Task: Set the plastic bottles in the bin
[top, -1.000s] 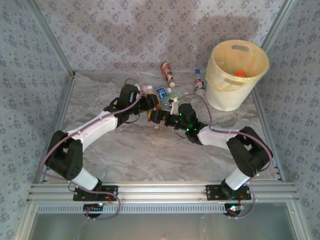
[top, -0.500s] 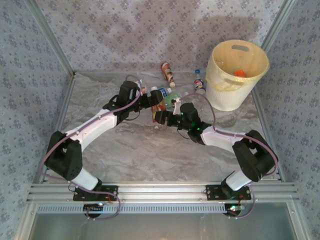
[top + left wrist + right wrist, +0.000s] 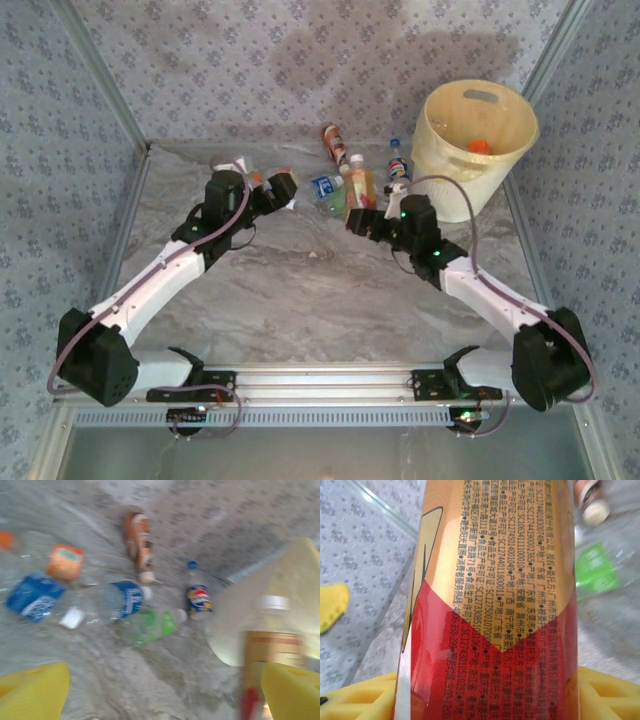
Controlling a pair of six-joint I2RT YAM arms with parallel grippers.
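My left gripper (image 3: 165, 695) hangs spread and empty over the loose plastic bottles (image 3: 125, 600) lying on the table (image 3: 300, 290). My right gripper (image 3: 358, 212) pinches a red-and-gold bottle (image 3: 495, 605) upright, between that cluster and the bin (image 3: 450, 195). I judge this the carry step: next I must swing right and clear the rim before letting go into the bin, where an orange cap (image 3: 480, 147) shows.
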